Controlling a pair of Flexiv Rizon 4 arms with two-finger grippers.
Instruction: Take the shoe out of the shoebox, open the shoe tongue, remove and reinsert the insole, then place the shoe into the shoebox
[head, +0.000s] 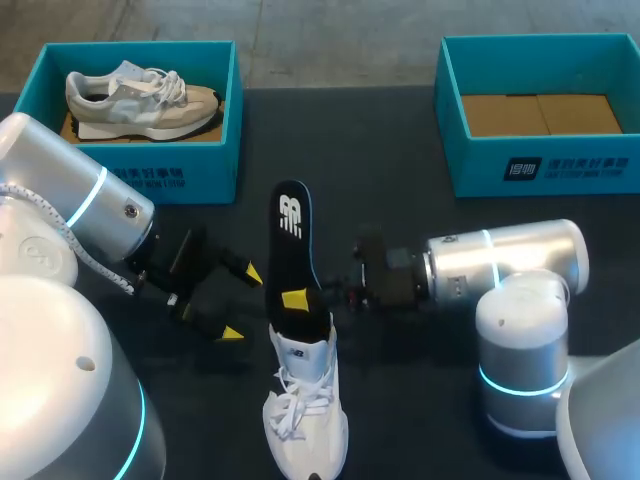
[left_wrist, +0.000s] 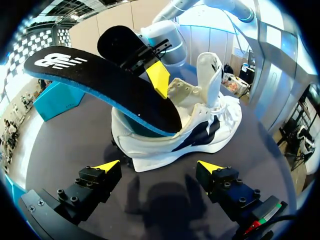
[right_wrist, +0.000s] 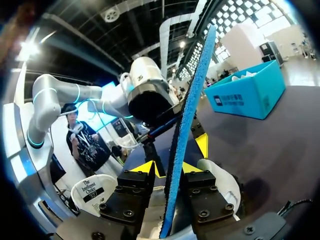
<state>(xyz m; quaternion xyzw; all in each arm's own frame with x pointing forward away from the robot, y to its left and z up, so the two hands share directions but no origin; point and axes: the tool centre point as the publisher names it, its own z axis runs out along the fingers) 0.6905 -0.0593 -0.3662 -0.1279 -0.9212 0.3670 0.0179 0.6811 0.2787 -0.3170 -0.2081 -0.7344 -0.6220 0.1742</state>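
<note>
- Left box (head: 200, 172): teal, open-topped, at the table's (head: 400, 150) far left corner. One grey shoe (head: 140, 98) stands in it on its sole, filling most of the floor.
- Right box (head: 540, 165): same teal, at the far right corner. Its brown cardboard floor shows.
- White shoe (head: 305, 410): stands on its sole at the middle of the near edge, toe toward that edge. It is well apart from both boxes.
- Left wrist view: the shoe (left_wrist: 200, 135) is side-on, with its tongue (left_wrist: 210, 70) pulled upright and the opening wide.
- Insole (head: 292, 245): black on top, blue underneath. One end sits down in the shoe's opening. The other end, with the white logo, rises tilted toward the far edge.
- Right gripper (head: 300, 300): comes in from the right and sits just above the shoe's opening.
- Right wrist view: the insole (right_wrist: 192, 100) runs edge-on between that gripper's (right_wrist: 174, 162) two fingers, pinched narrowly from both faces.
- Left wrist view: one yellow fingertip (left_wrist: 157, 80) of the right gripper presses on the insole's (left_wrist: 100, 80) black face.
- Left gripper (head: 240, 302): low over the table, just beside the shoe on its left.
- Its fingers are spread wide and hold nothing. In its own view (left_wrist: 159, 167) the shoe sits ahead of the tips, not touching them.
</note>
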